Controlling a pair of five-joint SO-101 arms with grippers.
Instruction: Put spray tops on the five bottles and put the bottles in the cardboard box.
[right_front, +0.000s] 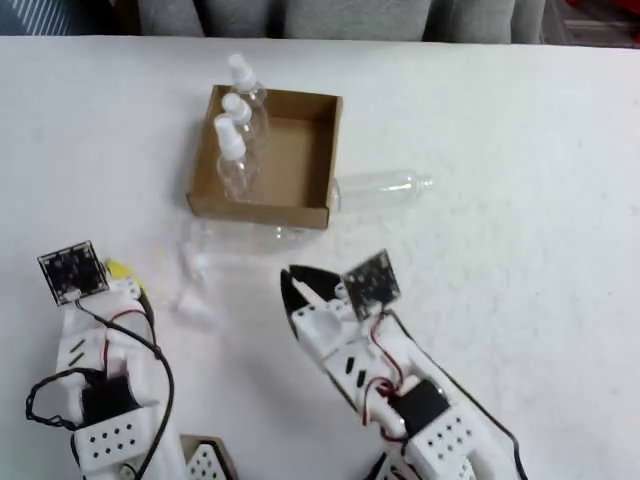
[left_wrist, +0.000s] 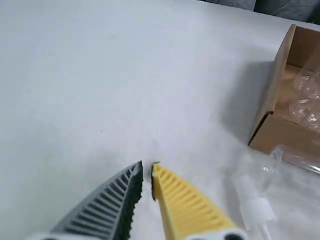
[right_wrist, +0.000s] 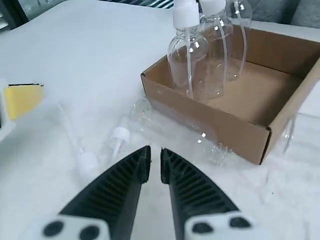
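Observation:
A cardboard box (right_front: 320, 150) (right_wrist: 200, 107) stands at the middle back with three capped bottles (right_front: 235, 150) (right_wrist: 200, 55) upright along one side. One uncapped clear bottle (right_front: 240, 238) (right_wrist: 175, 127) lies in front of the box, another (right_front: 385, 188) lies beside it. Two loose spray tops (right_front: 190, 258) (right_front: 195, 305) rest on the table; the right wrist view shows them as spray tops (right_wrist: 120, 137) (right_wrist: 85, 161). My right gripper (right_front: 292, 282) (right_wrist: 155, 156) is shut and empty, just short of the front bottle. At the front left my left gripper (right_front: 128, 275) (left_wrist: 147, 172) is shut on nothing, with a spray top (left_wrist: 252, 200) close by.
The white table (right_front: 520, 300) stretches open to the right and the far left. Grey chair backs (right_front: 330, 15) line the far edge. The left arm's yellow finger (right_wrist: 22, 97) shows at the side of the right wrist view.

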